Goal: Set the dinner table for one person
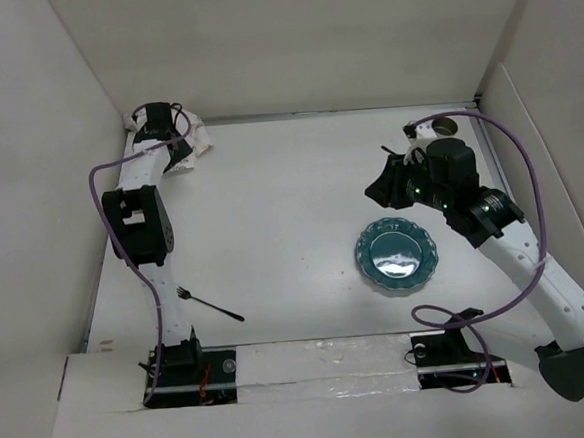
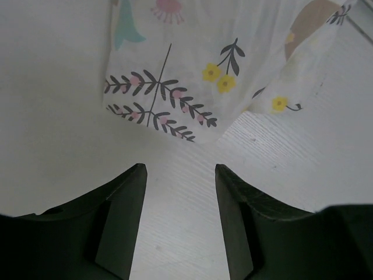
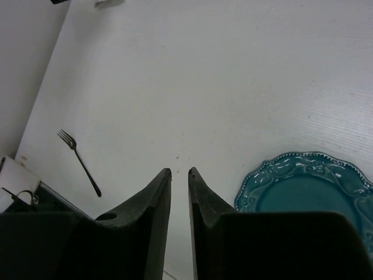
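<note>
Though well apart: 1 fork (image 1: 210, 305), 1 plate (image 1: 396, 255), 1 mat (image 2: 175, 76).

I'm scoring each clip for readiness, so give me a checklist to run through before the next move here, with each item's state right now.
1. Left fingers open, nothing between them: ok.
2. Mat close to the left fingers: ok, its printed edge lies just ahead of their tips.
3. Mat spread flat on the table: not ok, it is bunched in the far left corner.
4. Right fingers empty: ok, almost shut on nothing, above bare table beside the plate.
5. Fork and plate clear of the mat: ok, both lie well apart from it.
6. Nothing hidden under the mat: cannot tell.
</note>
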Controlling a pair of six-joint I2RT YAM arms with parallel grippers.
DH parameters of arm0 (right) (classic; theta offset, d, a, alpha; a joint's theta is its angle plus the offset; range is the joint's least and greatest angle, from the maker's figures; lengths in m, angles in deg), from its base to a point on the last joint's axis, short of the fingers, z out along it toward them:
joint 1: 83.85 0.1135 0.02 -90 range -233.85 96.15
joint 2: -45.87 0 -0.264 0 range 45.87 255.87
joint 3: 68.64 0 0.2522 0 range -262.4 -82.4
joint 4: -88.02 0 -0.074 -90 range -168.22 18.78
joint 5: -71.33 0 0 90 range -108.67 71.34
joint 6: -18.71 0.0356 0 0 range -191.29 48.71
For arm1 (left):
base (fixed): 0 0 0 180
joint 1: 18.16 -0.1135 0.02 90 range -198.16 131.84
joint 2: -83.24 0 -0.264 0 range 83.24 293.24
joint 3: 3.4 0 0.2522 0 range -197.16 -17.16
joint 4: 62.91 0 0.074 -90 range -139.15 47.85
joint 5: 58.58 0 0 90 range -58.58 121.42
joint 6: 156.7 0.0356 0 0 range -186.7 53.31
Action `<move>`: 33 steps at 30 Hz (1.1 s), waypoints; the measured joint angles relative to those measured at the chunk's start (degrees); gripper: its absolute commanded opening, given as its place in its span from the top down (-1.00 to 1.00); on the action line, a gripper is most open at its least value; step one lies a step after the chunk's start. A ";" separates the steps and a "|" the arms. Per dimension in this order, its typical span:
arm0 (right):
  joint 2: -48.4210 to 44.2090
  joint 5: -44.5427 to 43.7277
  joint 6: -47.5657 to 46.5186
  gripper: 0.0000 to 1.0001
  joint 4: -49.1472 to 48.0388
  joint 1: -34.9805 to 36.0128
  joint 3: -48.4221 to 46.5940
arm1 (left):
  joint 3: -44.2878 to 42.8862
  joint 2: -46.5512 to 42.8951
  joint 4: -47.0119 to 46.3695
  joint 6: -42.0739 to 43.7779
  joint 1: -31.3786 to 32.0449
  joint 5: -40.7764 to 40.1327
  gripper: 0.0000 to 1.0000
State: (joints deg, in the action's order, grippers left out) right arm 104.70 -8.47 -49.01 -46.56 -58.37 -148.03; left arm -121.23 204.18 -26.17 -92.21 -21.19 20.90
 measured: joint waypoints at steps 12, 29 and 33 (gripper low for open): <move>5.64 2.89 -0.90 0.09 -0.15 0.02 0.00 | -0.46 9.51 -5.42 -8.61 -1.25 1.86 -0.24; 11.93 1.90 2.64 0.12 -1.38 8.52 -0.22 | 2.64 9.68 -16.83 -13.94 -3.19 2.01 1.00; 13.46 1.57 3.48 0.21 -3.89 10.73 -0.22 | 2.16 8.96 -16.85 -12.17 -2.67 3.06 1.00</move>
State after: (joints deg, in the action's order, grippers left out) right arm 118.16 -6.90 -45.53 -50.45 -47.64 -148.24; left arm -119.07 213.14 -43.02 -104.39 -23.86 23.96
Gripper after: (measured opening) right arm 0.424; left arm 0.006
